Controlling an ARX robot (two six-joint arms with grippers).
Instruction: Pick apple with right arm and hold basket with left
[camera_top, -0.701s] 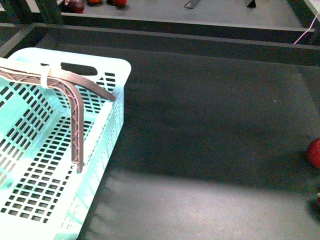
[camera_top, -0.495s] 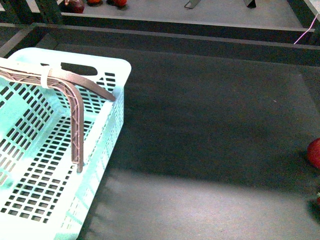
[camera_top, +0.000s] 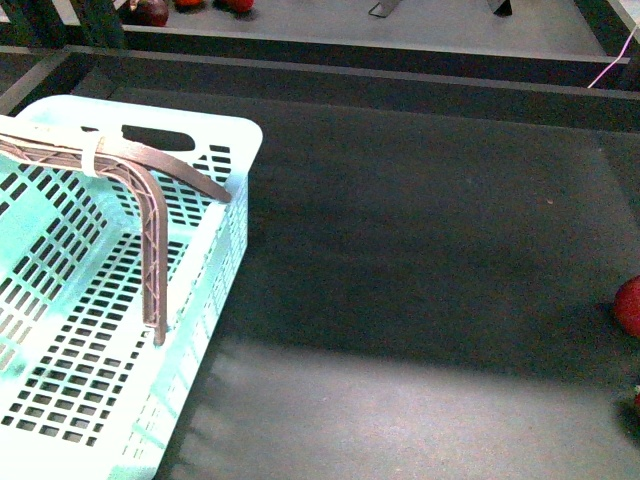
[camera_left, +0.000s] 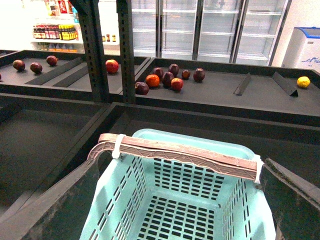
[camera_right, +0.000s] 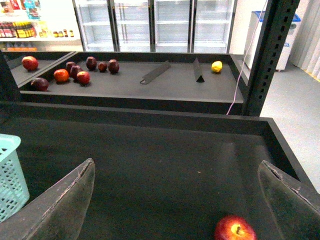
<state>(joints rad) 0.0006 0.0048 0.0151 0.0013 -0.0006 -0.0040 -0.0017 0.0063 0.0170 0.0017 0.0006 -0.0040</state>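
Note:
The mint-turquoise basket (camera_top: 110, 300) stands at the left of the dark shelf mat, its brown ribbed handle (camera_top: 140, 190) with a white tie raised over it. The red apple (camera_top: 629, 305) lies at the right edge of the front view, partly cut off. In the left wrist view my left gripper (camera_left: 180, 200) is open, its fingers either side of the basket (camera_left: 175, 210) below the handle (camera_left: 180, 155). In the right wrist view my right gripper (camera_right: 182, 200) is open, and the apple (camera_right: 235, 229) with its yellow patch lies on the mat between the fingers, nearer the right one.
A raised shelf lip (camera_top: 350, 75) runs across behind the mat. On the far shelf lie several dark maroon and red fruits (camera_left: 167, 77), a yellow fruit (camera_right: 216, 66) and metal dividers (camera_right: 155, 72). A dark upright post (camera_right: 267, 55) stands at the right.

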